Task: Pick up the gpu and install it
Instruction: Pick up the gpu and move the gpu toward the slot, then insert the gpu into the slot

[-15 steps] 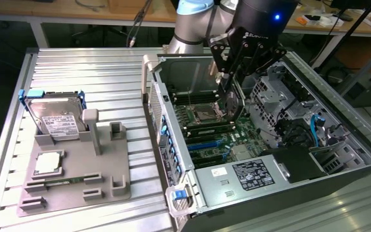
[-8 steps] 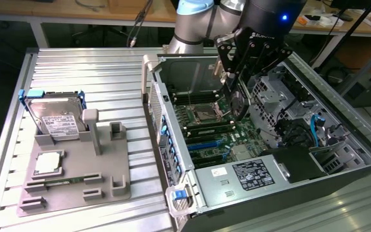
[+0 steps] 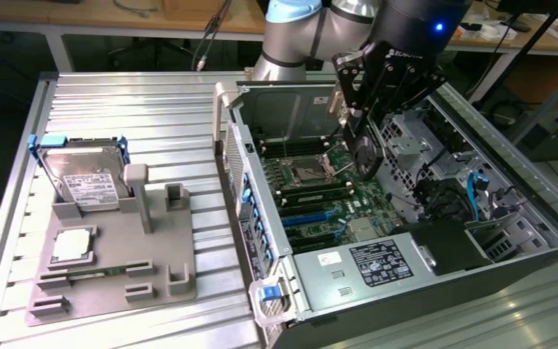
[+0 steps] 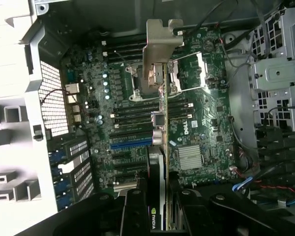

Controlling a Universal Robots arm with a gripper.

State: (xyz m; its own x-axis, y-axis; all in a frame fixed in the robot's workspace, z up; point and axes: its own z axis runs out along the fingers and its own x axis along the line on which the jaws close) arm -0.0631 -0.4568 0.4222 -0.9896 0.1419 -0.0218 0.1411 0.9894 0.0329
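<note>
The gpu (image 3: 366, 156) hangs inside the open computer case (image 3: 511, 218), above the motherboard (image 3: 304, 190), with its black cooler face showing. My gripper (image 3: 362, 120) is shut on its upper edge. In the wrist view the gpu (image 4: 160, 123) appears edge-on: a silver end bracket (image 4: 160, 44) at the far end, the thin green board, and a black cooler with an NVIDIA label between my fingers (image 4: 135, 211). It hovers over the motherboard (image 4: 103, 113) near the blue slots (image 4: 130, 143), clear of the board.
A grey fixture tray (image 3: 168, 283) lies on the metal table at the exterior view's left, holding a hard drive (image 3: 85, 182), a processor (image 3: 73, 246) and a RAM stick (image 3: 95, 273). Inside the case are a power supply (image 3: 376, 262), drive cages and cables (image 3: 478, 193).
</note>
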